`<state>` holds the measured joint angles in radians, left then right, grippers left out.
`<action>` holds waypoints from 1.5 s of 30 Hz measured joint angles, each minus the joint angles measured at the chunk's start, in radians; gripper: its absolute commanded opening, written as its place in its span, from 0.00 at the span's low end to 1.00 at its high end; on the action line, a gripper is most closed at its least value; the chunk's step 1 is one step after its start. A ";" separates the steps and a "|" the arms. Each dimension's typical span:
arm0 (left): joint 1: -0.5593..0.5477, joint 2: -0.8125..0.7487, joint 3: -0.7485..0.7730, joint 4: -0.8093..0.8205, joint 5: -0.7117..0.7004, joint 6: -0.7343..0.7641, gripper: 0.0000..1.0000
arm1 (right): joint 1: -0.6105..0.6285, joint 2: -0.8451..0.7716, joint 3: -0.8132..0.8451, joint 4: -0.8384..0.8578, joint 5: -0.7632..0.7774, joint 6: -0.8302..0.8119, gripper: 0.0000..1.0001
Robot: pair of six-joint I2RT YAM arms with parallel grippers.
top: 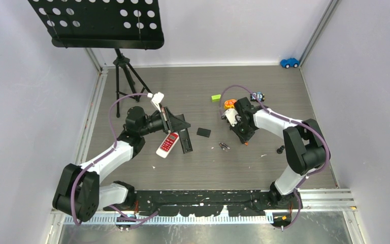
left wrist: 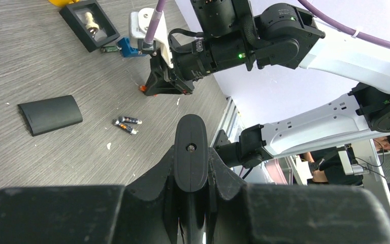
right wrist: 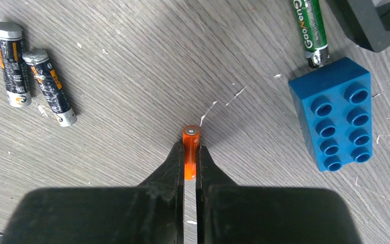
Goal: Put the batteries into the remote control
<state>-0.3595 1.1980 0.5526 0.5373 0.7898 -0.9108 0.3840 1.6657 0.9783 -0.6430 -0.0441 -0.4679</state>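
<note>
the right jaws are clamped on the orange battery point(right wrist: 191, 136). the battery lies roughly flat between the two black fingertips point(right wrist: 175, 163), one end poking just past them, low over the worktop point(top: 198, 170). whether it touches the surface cannot be told.

the pair of dark grey batteries point(right wrist: 48, 84) lies side by side on the worktop, apart from the right jaws and to their left in the overhead view, between the two arms. a green battery point(right wrist: 312, 30) lies on the other side of those jaws, one end just beside a blue toy brick point(right wrist: 337, 119).

the left jaws are pressed together on what appears to be the black remote point(top: 185, 138), seen end-on in the left wrist view and held out toward the middle of the worktop. a red and white remote point(top: 167, 144) lies just beside it. a small dark curved cover point(left wrist: 51, 114) lies between the black remote and the dark pair.

the worktop is grey wood-grain board, marked with pale flecks. plain pale lilac walls close it in on three sides. a black perforated music stand point(top: 99, 20) on a tripod stands at the far left, a blue toy car point(top: 289, 62) sits in the far right corner, and a small green block point(top: 216, 97) lies near the middle back.
</note>
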 measured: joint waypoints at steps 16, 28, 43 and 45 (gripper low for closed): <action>0.000 -0.005 0.001 0.005 -0.043 -0.006 0.00 | 0.088 -0.352 0.018 0.232 -0.063 0.402 0.00; 0.000 0.067 -0.017 0.290 -0.093 -0.247 0.00 | 0.468 -0.417 0.157 0.323 0.023 0.856 0.00; 0.000 0.296 -0.049 0.713 -0.085 -0.567 0.00 | 0.660 -0.374 0.211 0.315 0.297 0.834 0.00; 0.000 0.298 -0.049 0.725 -0.085 -0.574 0.00 | 0.666 -0.365 0.211 0.304 0.316 0.820 0.00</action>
<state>-0.3595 1.4960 0.5034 1.2625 0.7052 -1.4849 1.0496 1.3003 1.1889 -0.3389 0.2722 0.3523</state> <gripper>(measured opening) 0.189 0.061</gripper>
